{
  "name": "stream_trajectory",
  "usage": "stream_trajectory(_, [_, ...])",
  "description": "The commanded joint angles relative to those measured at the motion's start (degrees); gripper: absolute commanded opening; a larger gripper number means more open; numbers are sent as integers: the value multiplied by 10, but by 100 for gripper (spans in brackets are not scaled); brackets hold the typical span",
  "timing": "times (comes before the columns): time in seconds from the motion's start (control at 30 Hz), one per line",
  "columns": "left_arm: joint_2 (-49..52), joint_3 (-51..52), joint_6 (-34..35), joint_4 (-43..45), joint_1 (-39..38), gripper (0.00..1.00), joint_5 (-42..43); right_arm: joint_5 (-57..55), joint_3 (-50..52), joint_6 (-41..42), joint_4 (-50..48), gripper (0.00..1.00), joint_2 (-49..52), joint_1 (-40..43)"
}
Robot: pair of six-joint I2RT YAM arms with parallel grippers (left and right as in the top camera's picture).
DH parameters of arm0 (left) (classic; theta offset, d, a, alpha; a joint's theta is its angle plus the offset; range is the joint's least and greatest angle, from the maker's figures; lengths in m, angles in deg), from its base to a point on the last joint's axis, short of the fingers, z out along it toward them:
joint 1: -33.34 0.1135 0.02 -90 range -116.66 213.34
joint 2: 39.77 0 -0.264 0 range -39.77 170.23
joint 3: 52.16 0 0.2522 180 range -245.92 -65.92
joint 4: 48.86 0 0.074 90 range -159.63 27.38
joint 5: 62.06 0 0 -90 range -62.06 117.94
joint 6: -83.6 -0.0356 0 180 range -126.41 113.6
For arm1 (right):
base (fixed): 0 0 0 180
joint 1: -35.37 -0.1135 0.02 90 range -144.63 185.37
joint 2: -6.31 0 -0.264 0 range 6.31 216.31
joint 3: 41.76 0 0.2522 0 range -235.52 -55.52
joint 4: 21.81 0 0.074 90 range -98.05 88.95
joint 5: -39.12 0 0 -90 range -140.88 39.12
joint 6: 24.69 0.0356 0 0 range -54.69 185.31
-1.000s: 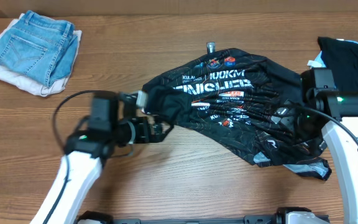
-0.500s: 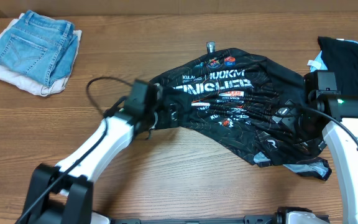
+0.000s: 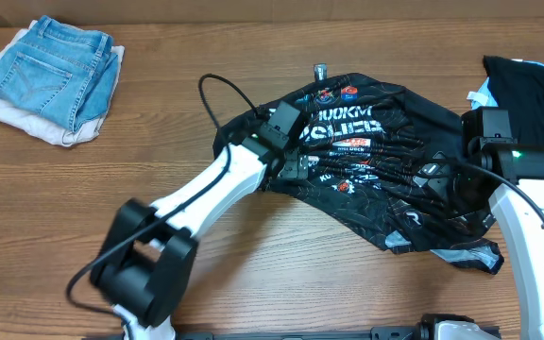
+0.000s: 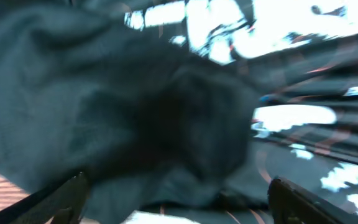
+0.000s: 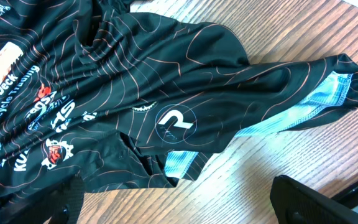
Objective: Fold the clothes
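1. The left gripper [image 4: 179,191] has its jaws wide apart, one finger on either side of a dark, bunched mound of the jersey [image 3: 366,161]. No cloth appears to be clamped. The wrist view is blurred, so contact cannot be confirmed.
2. The right gripper [image 5: 179,198] is spread fully and empty. It hangs above the jersey's lower right hem, where the light-blue lining is turned out.
3. The jersey lies crumpled and print-up on the table [image 3: 253,255], right of centre, between the arms.
4. Risk: if the left jaws close on that mound, they would likely take several layers. The whole garment would then drag instead of one edge.
5. Risk: the wrinkles are not flattened, so any fold made now would trap them and sit uneven.
6. Risk: the plain black garment [image 3: 532,90] lies just beside the right arm, so a sweep that way could snag it.
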Motion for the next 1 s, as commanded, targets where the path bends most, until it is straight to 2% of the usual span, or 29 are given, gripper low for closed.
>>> stream_trajectory(0.0, [27,-38,2,-9,0,94,-30,-1,17,1,-8,100,0,2])
stream_trajectory(0.07, [30,-50,3,-9,0,88,-50,2,28,1,-14,100,0,2])
stream_trajectory(0.3, [43,-55,2,3,-1,84,-57,16,51,3,-26,100,0,2])
stream_trajectory(0.63, [62,-55,2,13,-1,67,-54,66,112,3,-66,100,0,2])
stream_trajectory(0.73, [63,-55,3,14,-1,59,-53,101,138,3,-94,100,0,2])
stream_trajectory(0.87, [64,-55,3,14,-1,40,-53,153,170,2,-126,99,0,1])
stream_trajectory(0.97, [64,-55,3,14,-1,29,-53,182,193,0,-151,95,0,0])
